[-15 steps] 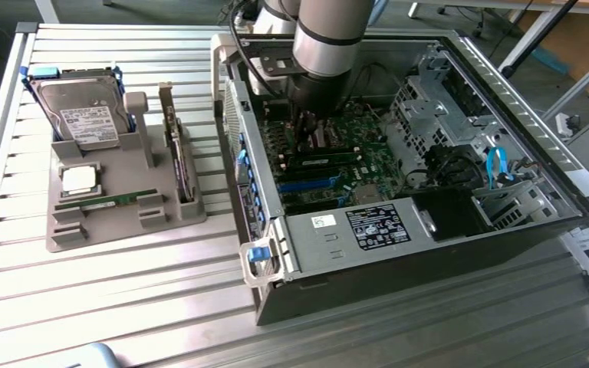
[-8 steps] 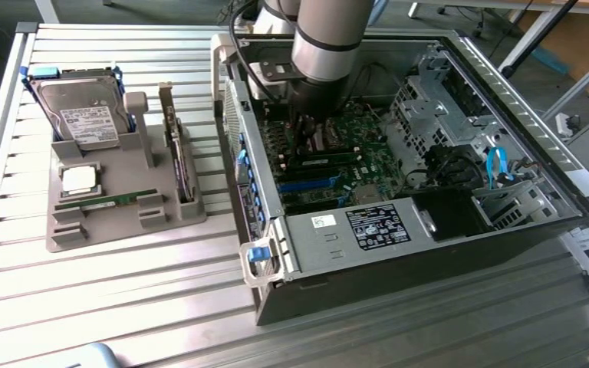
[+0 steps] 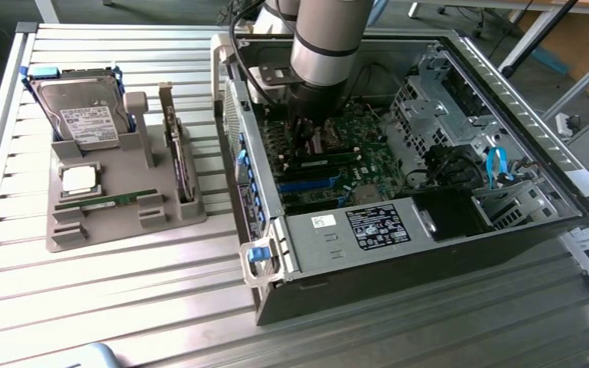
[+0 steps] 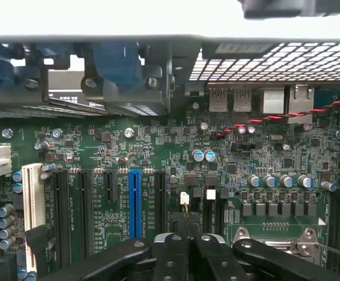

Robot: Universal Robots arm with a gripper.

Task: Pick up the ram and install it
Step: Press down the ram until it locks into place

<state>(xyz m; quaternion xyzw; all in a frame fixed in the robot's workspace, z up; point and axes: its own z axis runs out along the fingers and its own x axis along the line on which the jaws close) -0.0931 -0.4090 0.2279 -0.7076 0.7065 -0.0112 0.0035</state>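
One arm (image 3: 325, 46) reaches down into the open PC case (image 3: 499, 84), which lies on its side on the slatted counter (image 3: 120, 291). In the wrist view the pincer (image 4: 187, 249) hangs low over the motherboard (image 4: 158, 146), its two black fingers (image 4: 171, 257) pressed together with nothing visible between them. It sits just above the memory slots with the white latches, beyond the blue slot (image 4: 135, 202).

Landmark: the grey holder tray (image 3: 120, 207), on the counter beside the case toward the exterior view's left.
- Ram (image 3: 105, 202): lies flat across the tray's near part, a narrow green stick, well apart from the pincer. Another stick already sits in a memory slot under the pincer, as the exterior view shows.
- Hard drive (image 3: 85, 111): stands at the tray's far end.
- Processor (image 3: 77, 178): square and silver, between the drive and the ram.
- Expansion card (image 3: 177, 153): stands on edge along the tray's side nearest the case.

Handling judgement for the ram: light, stiff, thin and brittle under bending; chips and contact edge are delicate. Flat faces are likely slick, so a light pinch could slip. Best hold looks to be across the two long edges or the thin faces near mid-length, away from the contacts, so it hangs level. Tray walls crowd it closely; finger clearance there looks tight.

Whether the other memory slots in the case are free, I cannot tell.
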